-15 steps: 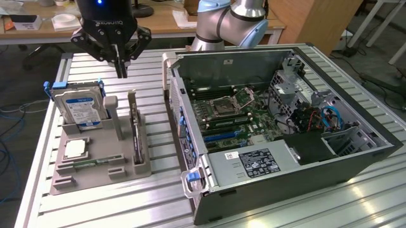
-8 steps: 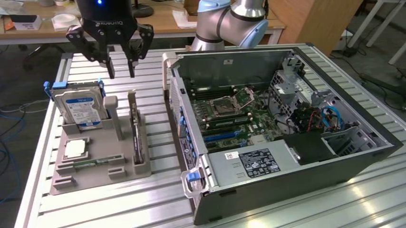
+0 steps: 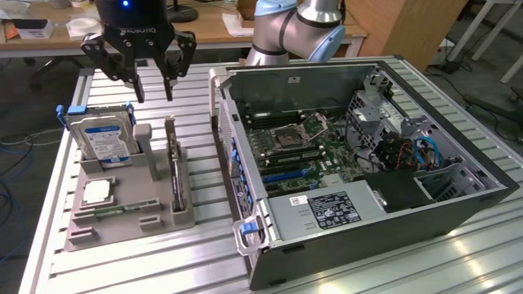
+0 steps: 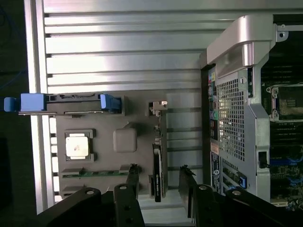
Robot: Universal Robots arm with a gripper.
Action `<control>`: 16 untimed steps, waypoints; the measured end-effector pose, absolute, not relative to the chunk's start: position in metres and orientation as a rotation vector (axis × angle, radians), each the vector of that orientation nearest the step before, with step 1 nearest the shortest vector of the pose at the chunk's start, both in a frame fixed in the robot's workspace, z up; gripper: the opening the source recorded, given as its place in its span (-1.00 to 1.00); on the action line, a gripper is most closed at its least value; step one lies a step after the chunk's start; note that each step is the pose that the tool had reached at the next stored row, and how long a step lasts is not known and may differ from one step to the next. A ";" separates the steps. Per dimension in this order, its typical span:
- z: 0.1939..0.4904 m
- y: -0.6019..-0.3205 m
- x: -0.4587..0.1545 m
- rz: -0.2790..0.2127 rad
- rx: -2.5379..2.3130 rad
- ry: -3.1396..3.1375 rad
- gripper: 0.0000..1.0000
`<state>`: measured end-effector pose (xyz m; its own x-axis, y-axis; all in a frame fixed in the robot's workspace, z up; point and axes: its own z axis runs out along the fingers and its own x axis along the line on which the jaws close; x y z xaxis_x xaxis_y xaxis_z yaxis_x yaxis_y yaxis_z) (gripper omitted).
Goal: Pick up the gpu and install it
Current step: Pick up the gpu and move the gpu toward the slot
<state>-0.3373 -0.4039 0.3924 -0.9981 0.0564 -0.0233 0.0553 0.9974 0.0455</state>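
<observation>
The gpu [image 3: 176,176] stands on edge in a slot of the grey holder tray [image 3: 122,223], at the side nearest the computer case. Seen edge-on in the wrist view, the gpu [image 4: 158,163] is a thin dark card with its silver bracket end [image 4: 157,106] away from the fingers. My gripper [image 3: 154,95] hangs open above the far end of the tray, higher than the card and touching nothing. In the wrist view the gripper [image 4: 160,169] straddles the line of the card, one black finger [image 4: 134,177] on either side, with nothing held.
A silver hard drive [image 3: 102,138] with blue clips stands upright in the tray, and a square CPU chip [image 3: 97,191] lies flat near it. The open computer case [image 3: 359,153] with its motherboard [image 3: 298,147] lies at the exterior view's right. Slatted aluminium table [image 3: 196,257] lies underneath.
</observation>
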 end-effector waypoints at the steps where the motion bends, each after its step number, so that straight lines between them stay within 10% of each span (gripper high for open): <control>1: 0.392 -0.405 -0.338 0.070 0.080 3.115 -0.06; 16: 0.392 -0.421 -0.339 0.070 0.063 3.116 -0.06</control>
